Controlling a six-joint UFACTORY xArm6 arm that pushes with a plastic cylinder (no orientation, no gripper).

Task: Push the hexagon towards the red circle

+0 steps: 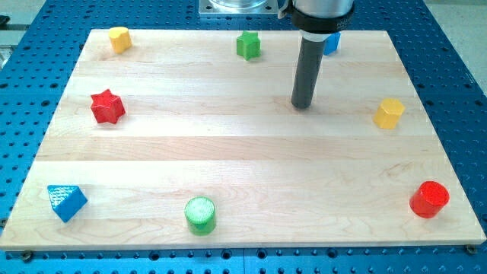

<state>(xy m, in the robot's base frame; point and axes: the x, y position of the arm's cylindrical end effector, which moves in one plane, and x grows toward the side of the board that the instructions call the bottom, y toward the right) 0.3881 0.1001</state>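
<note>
The yellow hexagon point(389, 113) sits near the board's right edge, at mid height. The red circle point(430, 199) stands at the board's bottom right corner, below and slightly right of the hexagon. My tip point(303, 105) rests on the board to the left of the hexagon, about a hundred pixels away and not touching any block. The dark rod rises from it towards the view's top.
A green star point(248, 45) and a blue block point(332, 43), partly hidden behind the rod, sit at the top. A yellow block point(119, 38) is top left, a red star point(107, 106) left, a blue triangle point(66, 202) bottom left, a green circle point(201, 214) bottom centre.
</note>
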